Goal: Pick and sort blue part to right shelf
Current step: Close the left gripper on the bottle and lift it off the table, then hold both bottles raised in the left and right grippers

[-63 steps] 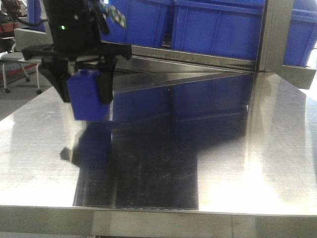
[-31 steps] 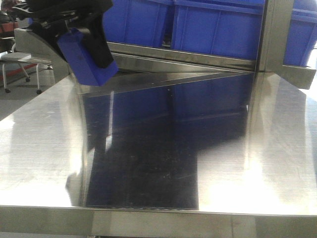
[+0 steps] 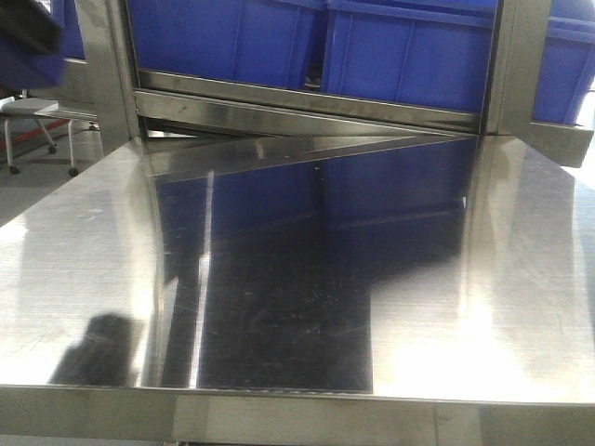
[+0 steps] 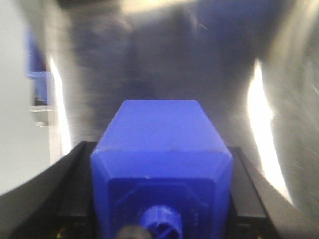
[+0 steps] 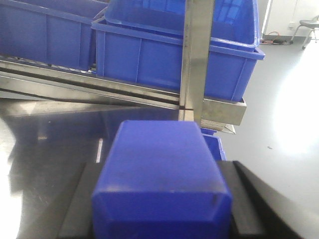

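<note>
Left gripper [image 4: 160,199], jaws clamped on blue part [image 4: 159,134], nub toward lens, above steel counter [image 4: 164,55], right gripper [image 5: 162,214], jaws gripping second blue part [image 5: 159,159], facing right shelf [image 5: 196,59] loaded with blue bins [image 5: 149,59].

blue part [image 5: 162,169]: at 6 o'clock, clamped in right gripper [image 5: 162,224]
right shelf [image 5: 197,59]: at 12 o'clock, beyond the part, carries blue bins [image 5: 149,55]

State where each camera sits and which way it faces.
Front view: low before the steel table, facing the shelf; no hand clearly shows.
Left wrist: behind the left hand, looking over its blue part at the table.
Right wrist: behind the right hand, looking over a second blue part at the shelf.
Front and right share the shelf.
</note>
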Controlling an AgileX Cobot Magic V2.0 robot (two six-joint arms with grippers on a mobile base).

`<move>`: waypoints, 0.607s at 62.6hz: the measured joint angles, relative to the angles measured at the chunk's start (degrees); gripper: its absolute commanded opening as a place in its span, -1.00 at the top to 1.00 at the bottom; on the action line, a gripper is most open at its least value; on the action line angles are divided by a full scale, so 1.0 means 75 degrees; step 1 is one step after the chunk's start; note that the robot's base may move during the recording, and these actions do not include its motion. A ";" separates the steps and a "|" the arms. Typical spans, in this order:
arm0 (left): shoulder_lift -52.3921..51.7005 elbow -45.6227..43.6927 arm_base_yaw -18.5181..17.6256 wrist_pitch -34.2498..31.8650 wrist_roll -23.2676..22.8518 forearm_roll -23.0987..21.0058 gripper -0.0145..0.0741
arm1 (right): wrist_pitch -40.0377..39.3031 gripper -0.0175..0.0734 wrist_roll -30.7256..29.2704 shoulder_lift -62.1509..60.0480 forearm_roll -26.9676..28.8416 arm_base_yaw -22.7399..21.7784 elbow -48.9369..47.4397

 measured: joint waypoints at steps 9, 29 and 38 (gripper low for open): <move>-0.1158 0.0882 0.0661 -0.0246 -0.0293 -0.0017 -0.15 | 0.0000 -0.21 0.0000 0.0000 0.0000 0.0000 0.0000; -0.3632 0.2526 0.0954 -0.0277 -0.0431 0.0210 -0.15 | 0.0000 -0.21 0.0000 0.0000 0.0000 0.0000 0.0000; -0.4713 0.2999 0.0954 -0.0277 -0.0444 0.0392 -0.15 | 0.0000 -0.21 0.0000 0.0000 0.0000 0.0000 0.0000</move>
